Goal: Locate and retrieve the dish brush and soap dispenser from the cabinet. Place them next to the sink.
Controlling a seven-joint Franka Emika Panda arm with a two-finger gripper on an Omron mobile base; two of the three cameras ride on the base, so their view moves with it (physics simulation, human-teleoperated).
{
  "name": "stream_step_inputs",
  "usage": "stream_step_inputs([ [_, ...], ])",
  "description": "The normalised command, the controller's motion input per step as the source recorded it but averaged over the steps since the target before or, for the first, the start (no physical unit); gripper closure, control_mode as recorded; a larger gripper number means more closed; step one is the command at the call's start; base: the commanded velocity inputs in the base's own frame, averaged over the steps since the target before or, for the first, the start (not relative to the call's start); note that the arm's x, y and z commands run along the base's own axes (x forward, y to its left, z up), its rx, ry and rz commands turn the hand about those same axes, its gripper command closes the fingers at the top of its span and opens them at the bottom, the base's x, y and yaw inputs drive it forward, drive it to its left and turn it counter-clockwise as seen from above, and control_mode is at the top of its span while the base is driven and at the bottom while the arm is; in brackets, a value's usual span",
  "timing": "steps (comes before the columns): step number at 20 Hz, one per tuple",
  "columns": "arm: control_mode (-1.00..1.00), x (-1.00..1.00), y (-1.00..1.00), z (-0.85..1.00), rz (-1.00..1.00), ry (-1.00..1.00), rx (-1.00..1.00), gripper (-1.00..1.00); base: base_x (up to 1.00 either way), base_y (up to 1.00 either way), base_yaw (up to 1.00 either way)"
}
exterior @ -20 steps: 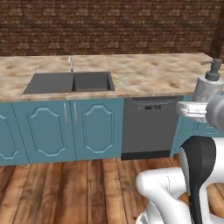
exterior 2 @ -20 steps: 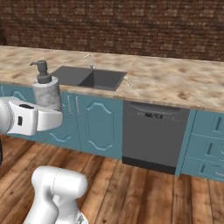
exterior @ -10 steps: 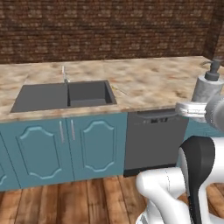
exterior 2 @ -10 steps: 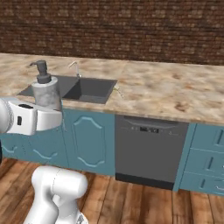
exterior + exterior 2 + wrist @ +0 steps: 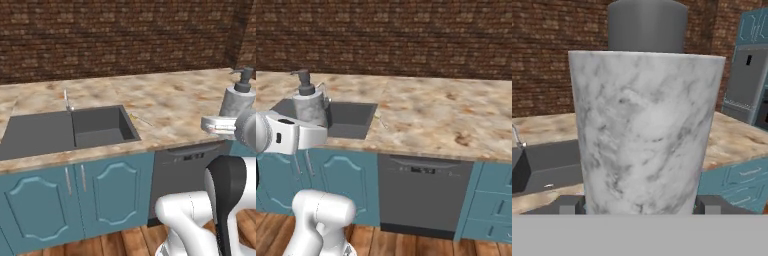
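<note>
My gripper (image 5: pixel 302 134) is shut on the soap dispenser (image 5: pixel 308 106), a marbled grey-white bottle with a dark pump top. I hold it upright in the air in front of the counter. In the left base view the soap dispenser (image 5: pixel 234 101) stands at the right edge, above the gripper (image 5: pixel 220 125). In the hand view the soap dispenser (image 5: pixel 647 135) sits between the two fingertips. The dark grey sink (image 5: pixel 40 132) is set into the counter, left of the held bottle. A thin pale stick with a yellowish end (image 5: pixel 140 119), possibly the dish brush, lies on the counter just right of the sink. Teal cabinets are in view under the counter.
A small chrome tap (image 5: pixel 66 100) stands behind the sink. A grey dishwasher (image 5: pixel 423 195) sits under the marbled counter (image 5: pixel 456 115), with teal base cabinets (image 5: pixel 100 195) on either side. A brick wall (image 5: pixel 125 35) backs the counter.
The whole picture has shifted: the base has driven closer to the counter, so the sink looks larger and nearer. The soap dispenser stays in the gripper as before.
</note>
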Motion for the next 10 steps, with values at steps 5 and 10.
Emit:
stream_step_inputs([
  [5,1.00,0.00,0.00,0.00,0.00,0.00,0.00,1.00,0.77,0.41,-0.23],
  [10,1.00,0.00,0.00,0.00,0.00,0.00,0.00,1.00,0.67,0.29,-0.21],
])
